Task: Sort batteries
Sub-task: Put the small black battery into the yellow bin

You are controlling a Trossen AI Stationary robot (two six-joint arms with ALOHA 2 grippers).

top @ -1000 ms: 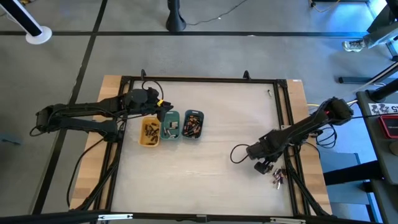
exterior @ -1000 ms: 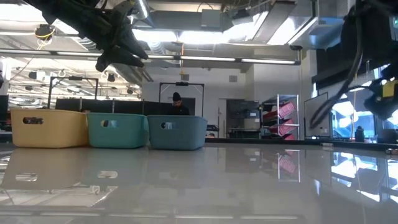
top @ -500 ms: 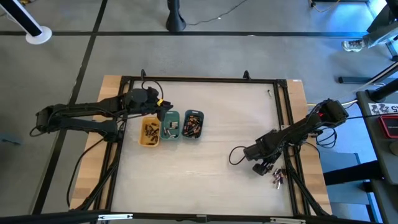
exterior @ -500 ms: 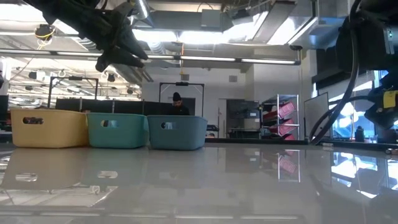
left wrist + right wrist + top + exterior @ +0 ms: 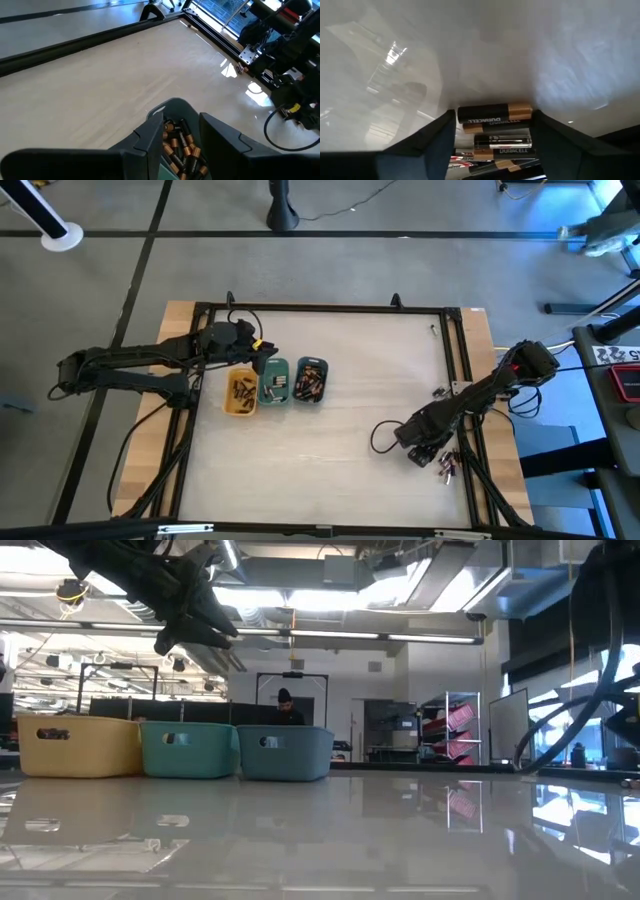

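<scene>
Three small trays stand in a row at the table's left: yellow [image 5: 239,392], green [image 5: 274,382] and grey-blue [image 5: 310,381], each holding batteries. My left gripper [image 5: 264,359] hangs open above the green tray with nothing between its fingers; in its wrist view the grey-blue tray's batteries [image 5: 178,146] show below them. A pile of loose batteries [image 5: 447,467] lies at the near right, by the frame rail. My right gripper [image 5: 495,145] is low over that pile, open, a finger on either side of a black-and-copper battery [image 5: 494,113] and a silvery one [image 5: 502,138]. My right gripper comes down at a steep slant onto the pile on the table. Its fingers [image 5: 436,145] stand at the two ends of the black-and-copper battery, along its length. I cannot tell whether they touch it.
A black frame rail [image 5: 466,380] runs along the table's right side close to the pile, and a cable loop [image 5: 382,435] lies beside the right arm. The table's middle [image 5: 370,370] is bare pale board. A person stands in the room beyond the trays [image 5: 286,702].
My right gripper has gone down and toward the table's near edge, closer to the loose batteries, and has left the low view's right side. The left arm and the trays have kept still.
</scene>
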